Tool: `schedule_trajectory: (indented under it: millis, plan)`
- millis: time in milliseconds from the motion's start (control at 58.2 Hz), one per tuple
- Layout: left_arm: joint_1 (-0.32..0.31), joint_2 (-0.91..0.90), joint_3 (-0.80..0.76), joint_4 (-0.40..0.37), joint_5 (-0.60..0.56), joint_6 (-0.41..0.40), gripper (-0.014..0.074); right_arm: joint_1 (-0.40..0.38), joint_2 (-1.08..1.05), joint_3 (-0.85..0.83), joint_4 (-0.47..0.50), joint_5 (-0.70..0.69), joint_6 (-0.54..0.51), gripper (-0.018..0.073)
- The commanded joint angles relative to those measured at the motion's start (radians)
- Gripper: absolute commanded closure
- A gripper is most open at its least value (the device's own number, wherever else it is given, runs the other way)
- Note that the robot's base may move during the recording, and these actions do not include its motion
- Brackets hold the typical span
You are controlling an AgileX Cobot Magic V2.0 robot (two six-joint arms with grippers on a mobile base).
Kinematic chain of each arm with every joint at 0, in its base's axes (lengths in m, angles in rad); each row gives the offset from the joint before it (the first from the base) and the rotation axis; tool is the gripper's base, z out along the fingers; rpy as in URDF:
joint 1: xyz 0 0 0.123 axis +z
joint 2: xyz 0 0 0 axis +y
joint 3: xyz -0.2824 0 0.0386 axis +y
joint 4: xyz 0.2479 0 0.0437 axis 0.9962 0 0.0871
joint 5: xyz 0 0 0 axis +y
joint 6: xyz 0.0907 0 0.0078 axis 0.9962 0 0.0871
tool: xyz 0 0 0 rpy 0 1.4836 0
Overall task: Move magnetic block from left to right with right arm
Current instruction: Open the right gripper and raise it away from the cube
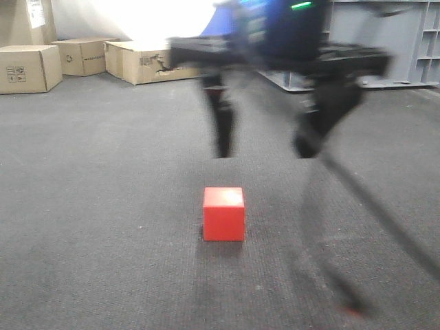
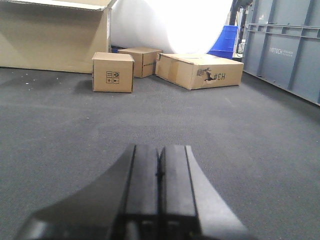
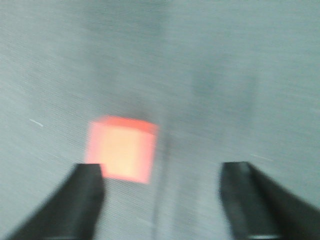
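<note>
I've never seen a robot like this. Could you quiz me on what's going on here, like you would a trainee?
1. True or false: the right gripper is already clamped on the magnetic block.
2. How do the left gripper's jaws stand: A) wide open, B) pressed together, C) holding a box?
3. Fill in: the block rests on the grey ____.

Key:
1. False; its jaws are spread and the block lies beyond them, toward the left one.
2. B.
3. Carpet.

Black, blurred arms hang under a dark body bearing a green light [image 1: 300,5]; the jaws are matte black slabs.
</note>
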State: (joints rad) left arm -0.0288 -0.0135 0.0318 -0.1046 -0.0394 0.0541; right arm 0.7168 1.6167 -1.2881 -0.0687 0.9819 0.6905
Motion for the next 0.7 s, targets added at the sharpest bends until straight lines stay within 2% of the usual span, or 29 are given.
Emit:
schedule_trajectory:
  millis: [0,155,275,361,532,687]
  plan:
    - [-0.006,-0.008,0.008,-0.005,-0.086,-0.002,0.0722,-0.049,-0.130,0.073,0.002,-0.074,-0.083,0.0154]
    - [-0.006,-0.008,0.008,-0.005,-0.086,-0.002,0.0722,-0.170,-0.297,0.265,0.155,-0.172,-0.298,0.0405]
    - [-0.006,-0.008,0.008,-0.005,-0.086,-0.002,0.0722,-0.291,-0.410,0.387,0.253,-0.241,-0.460,0.0537]
    - [-0.006,-0.008,0.008,-0.005,-0.086,-0.002,0.0722,-0.385,-0.484,0.475,0.292,-0.291,-0.542,0.0531]
    - [-0.006,-0.008,0.008,-0.005,-0.086,-0.002,0.0722,-0.577,-0.623,0.636,0.299,-0.418,-0.665,0.0531]
    - [-0.006,-0.008,0.008,-0.005,-0.086,-0.002,0.0722,-0.676,-0.749,0.773,0.299,-0.647,-0.801,0.0531]
